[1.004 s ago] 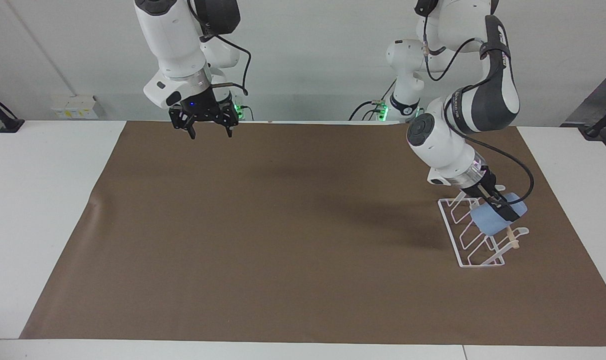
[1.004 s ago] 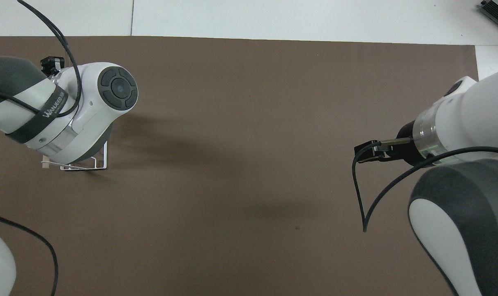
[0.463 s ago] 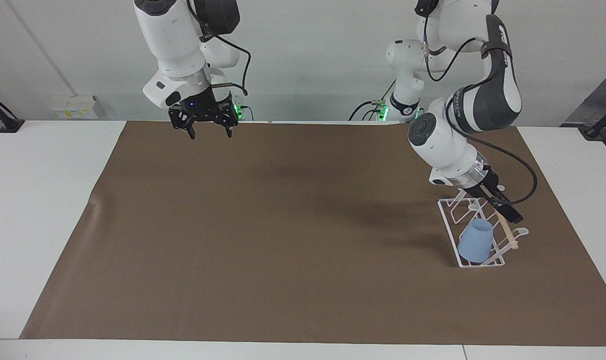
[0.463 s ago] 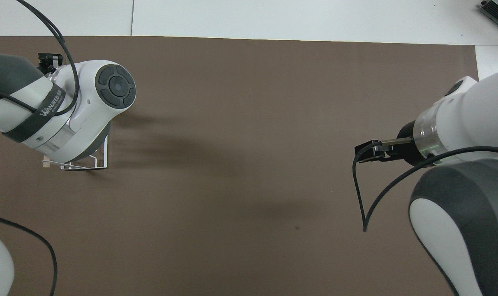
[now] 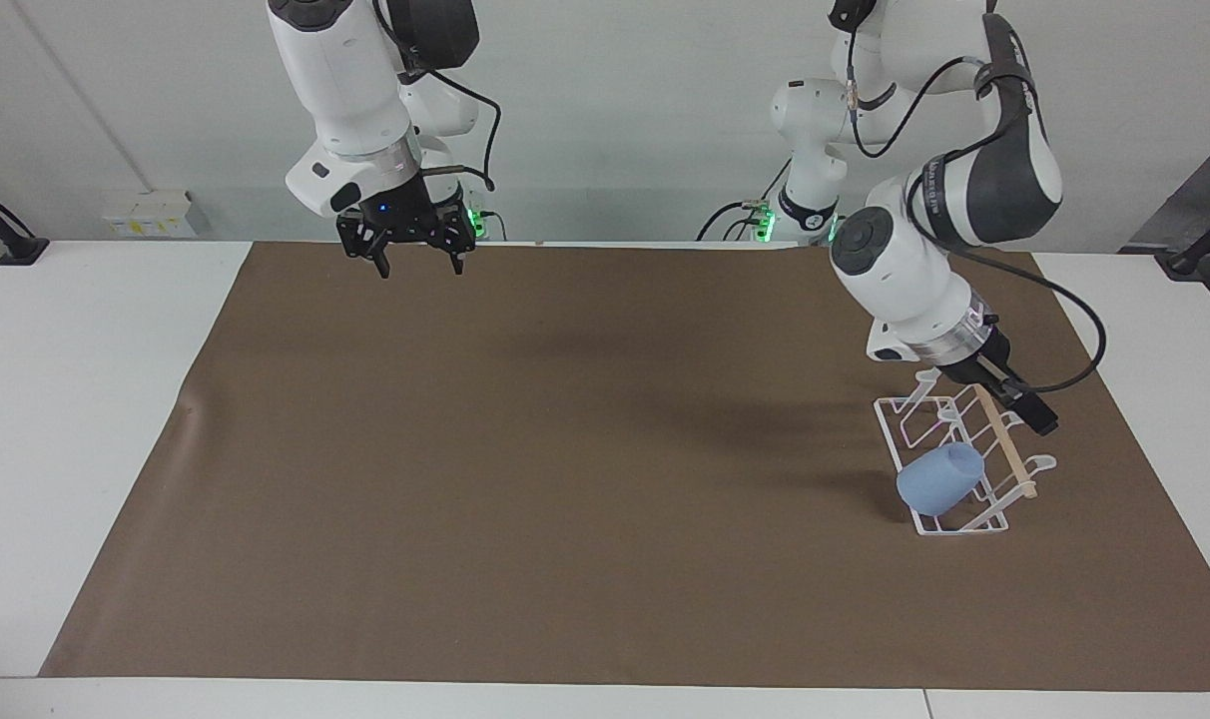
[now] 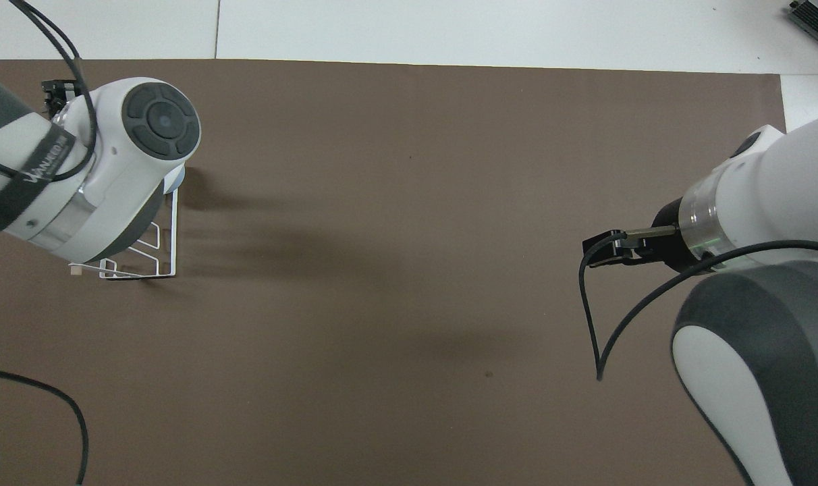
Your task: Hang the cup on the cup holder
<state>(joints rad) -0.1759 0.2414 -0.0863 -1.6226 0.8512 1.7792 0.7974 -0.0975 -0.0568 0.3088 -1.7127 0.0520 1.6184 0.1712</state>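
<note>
I see the cup (image 5: 939, 479) tipped on the cup holder (image 5: 964, 464), perhaps snagged on a prong. My left claw (image 5: 1032, 416) hangs empty above; its fingers I cannot tell. My right claw (image 5: 417, 258) waits open.

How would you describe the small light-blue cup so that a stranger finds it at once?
Start at the brown mat covering the table, then go toward the left arm's end, where a white wire rack with a wooden rod stands. The small light-blue handleless tumbler sits tilted on the rack's prongs, the only blue thing there.
</note>
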